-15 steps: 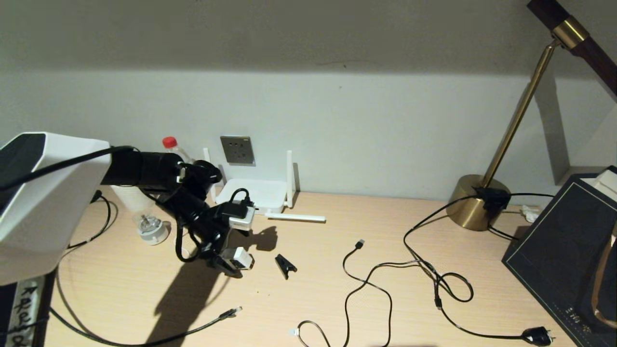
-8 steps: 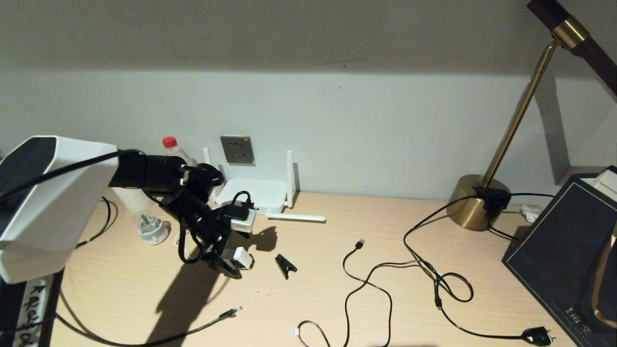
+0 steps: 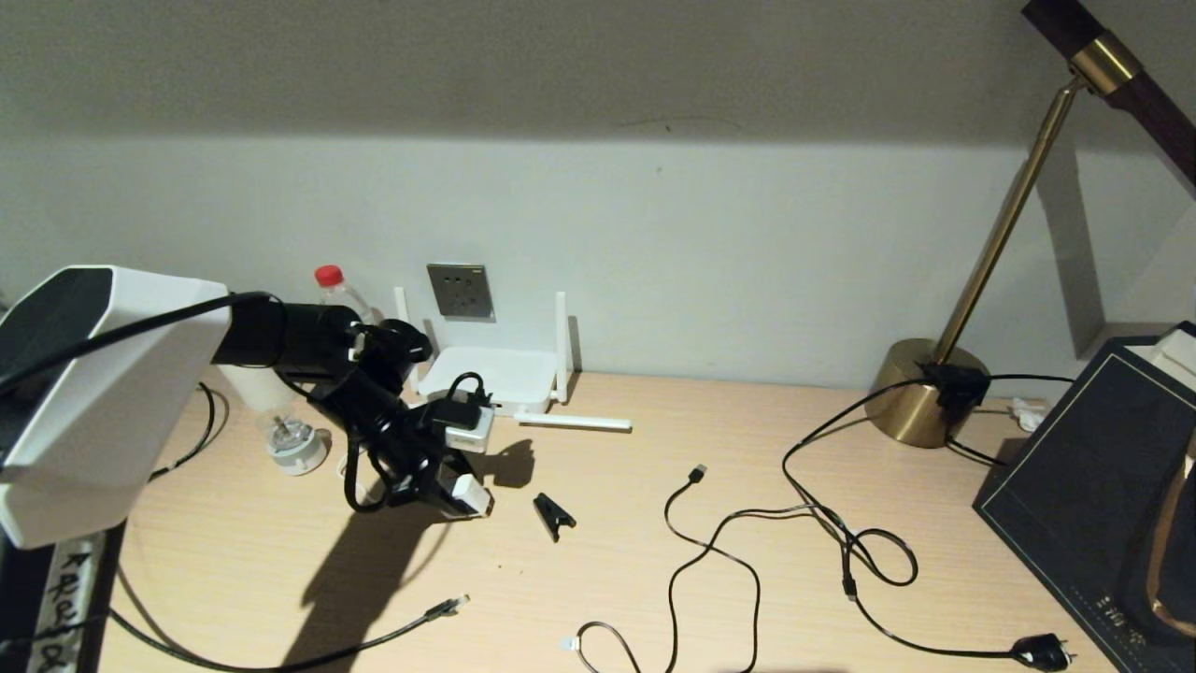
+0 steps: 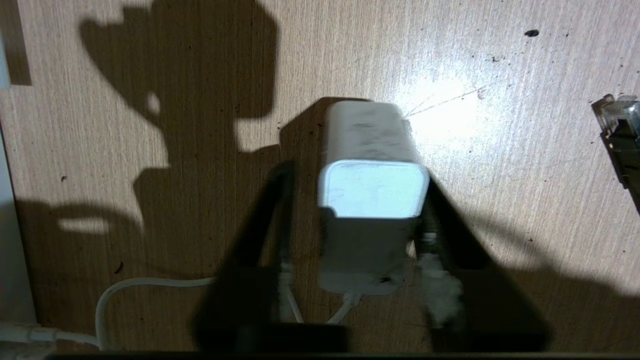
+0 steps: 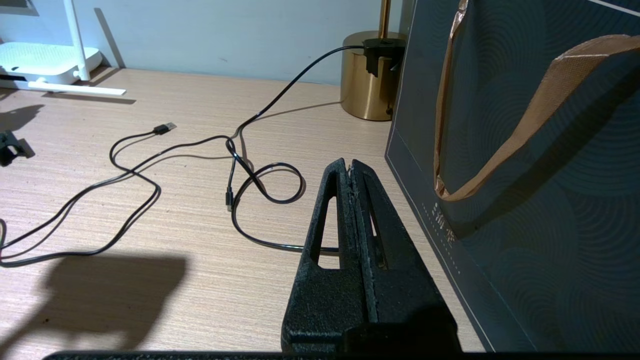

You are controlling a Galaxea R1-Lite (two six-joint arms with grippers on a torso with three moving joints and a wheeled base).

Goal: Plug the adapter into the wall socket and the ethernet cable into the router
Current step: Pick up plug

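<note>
The white adapter (image 3: 470, 494) lies on the desk in front of the router (image 3: 486, 372). My left gripper (image 3: 453, 495) is down over it, open. In the left wrist view the adapter (image 4: 372, 190) sits between the two fingers of that gripper (image 4: 355, 180): one finger touches its side, the other stands a small gap away. Its thin white cord (image 4: 150, 282) trails off behind. The ethernet cable (image 3: 439, 612) lies nearer the front edge, and its clear tip (image 4: 617, 112) shows beside the gripper. The grey wall socket (image 3: 460, 291) is on the wall above the router. My right gripper (image 5: 351, 165) is shut and empty, parked by a dark bag.
A black clip (image 3: 553, 515) lies right of the adapter. A thin black USB cable (image 3: 696, 474) loops across mid-desk to a black plug (image 3: 1042, 651). The brass lamp base (image 3: 925, 393) and the dark bag (image 3: 1103, 505) stand at right. A bottle (image 3: 338, 290) stands at back left.
My left gripper has dropped lower over the adapter, which now sits between the fingers, shifted and tilted slightly. The right arm has not moved.
</note>
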